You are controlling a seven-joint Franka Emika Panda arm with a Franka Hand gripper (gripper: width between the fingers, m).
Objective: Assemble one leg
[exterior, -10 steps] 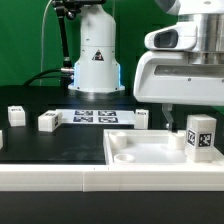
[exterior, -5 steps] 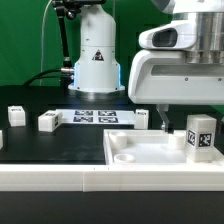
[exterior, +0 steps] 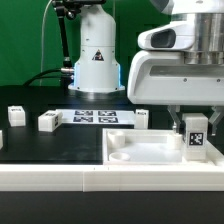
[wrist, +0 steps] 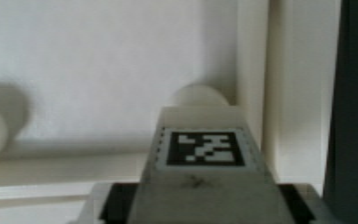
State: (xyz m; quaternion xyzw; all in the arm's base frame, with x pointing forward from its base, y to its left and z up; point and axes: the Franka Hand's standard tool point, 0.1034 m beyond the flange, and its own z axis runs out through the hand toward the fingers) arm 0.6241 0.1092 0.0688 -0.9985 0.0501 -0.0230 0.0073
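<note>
While gripper (exterior: 195, 128) clenches leg (exterior: 196, 139) upright between fingers, leg stands over tabletop (exterior: 150, 152) corner.

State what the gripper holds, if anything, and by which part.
The gripper holds the leg by its upper end, one finger on each side, tag facing out. The leg stands upright over the tabletop near its corner.

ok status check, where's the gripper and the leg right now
Gripper shut on the small white tagged plastic leg. Leg upright over the wide white tray-like tabletop, exterior view's right corner. Nothing in the way.
</note>
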